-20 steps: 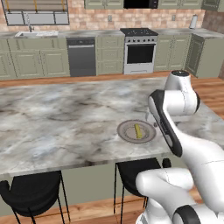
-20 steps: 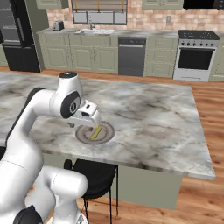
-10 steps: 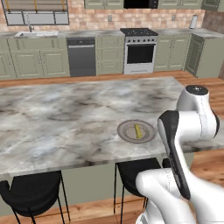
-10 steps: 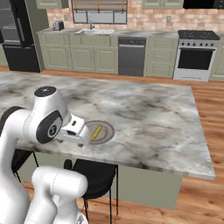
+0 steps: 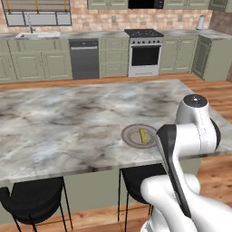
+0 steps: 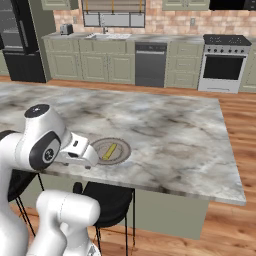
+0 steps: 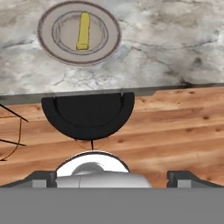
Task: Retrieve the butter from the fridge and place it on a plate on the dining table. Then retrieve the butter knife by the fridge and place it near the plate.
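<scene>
Now the arm has swung back off the dining table [image 5: 68, 122]; gripper [image 7: 113, 175] jaws apart, empty; butter [image 7: 83, 30] on plate [image 7: 48, 43] lies ahead.

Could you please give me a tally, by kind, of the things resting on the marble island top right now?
Plate: 1
Butter, lying on the plate: 1
Total: 2
</scene>
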You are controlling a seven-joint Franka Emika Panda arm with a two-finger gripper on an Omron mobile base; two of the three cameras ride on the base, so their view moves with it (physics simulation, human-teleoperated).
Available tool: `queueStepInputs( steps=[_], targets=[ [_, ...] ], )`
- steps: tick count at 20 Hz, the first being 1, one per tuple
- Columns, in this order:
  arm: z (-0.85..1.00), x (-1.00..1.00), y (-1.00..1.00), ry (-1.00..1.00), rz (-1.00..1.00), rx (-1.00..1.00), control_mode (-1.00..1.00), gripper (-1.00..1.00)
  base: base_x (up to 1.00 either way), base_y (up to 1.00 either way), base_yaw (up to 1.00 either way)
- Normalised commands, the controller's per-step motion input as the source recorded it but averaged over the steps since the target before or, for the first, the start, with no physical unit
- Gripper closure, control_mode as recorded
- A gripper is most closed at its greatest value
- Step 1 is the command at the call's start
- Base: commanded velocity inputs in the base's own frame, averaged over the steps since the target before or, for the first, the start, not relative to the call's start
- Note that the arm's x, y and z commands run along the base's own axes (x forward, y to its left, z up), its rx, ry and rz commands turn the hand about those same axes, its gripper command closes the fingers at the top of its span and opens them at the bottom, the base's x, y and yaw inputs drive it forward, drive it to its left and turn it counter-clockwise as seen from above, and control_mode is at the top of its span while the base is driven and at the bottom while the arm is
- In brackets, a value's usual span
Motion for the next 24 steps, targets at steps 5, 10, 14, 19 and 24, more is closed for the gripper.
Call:
queueStepInputs(
  steps=[5, 10, 14, 19, 24],
  targets=[
    [0.00, 0.00, 0.00, 0.00, 0.00, 0.00, -1.00, -1.00, 0.00, 0.00, 0.00],
    [-0.04, -0.18, -0.12, -0.03, 0.03, 0.00, -1.00, -1.00, 0.00, 0.00, 0.00],
    [-0.04, -0.12, -0.14, 0.00, 0.00, 0.00, 1.00, -1.00, -0.53, -0.74, 0.00],
    [0.00, 0.00, 0.00, 0.00, 0.00, 0.00, 1.00, -1.00, -0.80, -1.00, 0.00],
    [0.00, 0.00, 0.00, 0.00, 0.00, 0.00, 1.00, -1.00, -0.17, -1.00, 0.00]
  ],
)
